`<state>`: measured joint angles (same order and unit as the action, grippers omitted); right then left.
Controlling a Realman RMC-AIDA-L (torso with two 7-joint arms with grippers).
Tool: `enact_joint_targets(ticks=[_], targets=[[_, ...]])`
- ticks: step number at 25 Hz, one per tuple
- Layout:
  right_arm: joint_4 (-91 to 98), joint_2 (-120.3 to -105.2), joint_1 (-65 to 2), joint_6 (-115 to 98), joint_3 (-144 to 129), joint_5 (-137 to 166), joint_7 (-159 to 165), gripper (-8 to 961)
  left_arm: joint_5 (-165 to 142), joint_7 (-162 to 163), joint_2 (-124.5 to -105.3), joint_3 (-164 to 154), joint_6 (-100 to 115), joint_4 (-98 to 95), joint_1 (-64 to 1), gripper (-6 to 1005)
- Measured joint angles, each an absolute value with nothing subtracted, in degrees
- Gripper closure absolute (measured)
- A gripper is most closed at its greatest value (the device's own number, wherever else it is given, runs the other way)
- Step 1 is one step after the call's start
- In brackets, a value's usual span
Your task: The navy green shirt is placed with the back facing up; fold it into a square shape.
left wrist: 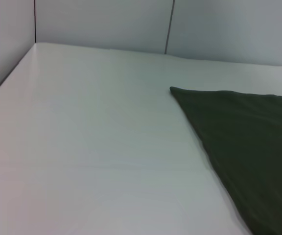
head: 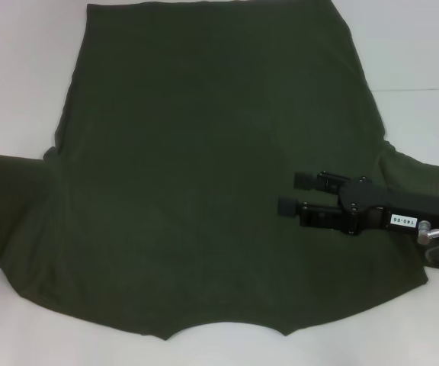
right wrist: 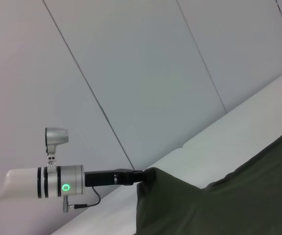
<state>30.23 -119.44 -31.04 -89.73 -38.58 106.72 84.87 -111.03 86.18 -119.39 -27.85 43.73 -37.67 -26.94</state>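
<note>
While one shirt (head: 204, 183), dark olive cotton, plain and smooth, lies spread flat across my white worktop (head: 21, 69), collar at the near edge, my right gripper (head: 298, 192) hovers over its right side, fingers parted, empty. Left gripper (right wrist: 142, 176) pinches a shirt corner.

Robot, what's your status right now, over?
Right pincer open over navy green shirt, right side. Left pincer at its left sleeve tip. Shirt spread out, unfolded. No obstructions.
</note>
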Motion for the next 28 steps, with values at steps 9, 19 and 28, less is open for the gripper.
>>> enact_joint_targets(ticks=[9, 19, 28], targets=[[30.23, -119.44, -31.02, -89.73, -38.58, 106.68, 84.81, 56, -110.73, 85.99, -119.38, -27.7, 43.61, -37.71, -29.15, 985], [30.23, -119.44, -31.03, -89.21, -38.58, 106.69, 84.81, 55, -110.74, 86.42, -120.64, -27.92, 44.71, -38.21, -29.56, 986], [30.24, -119.44, -31.03, -88.92, -38.59, 106.7, 84.81, 56, -110.7, 94.89, -121.69, -27.5, 65.15, -44.57, -24.42, 987]])
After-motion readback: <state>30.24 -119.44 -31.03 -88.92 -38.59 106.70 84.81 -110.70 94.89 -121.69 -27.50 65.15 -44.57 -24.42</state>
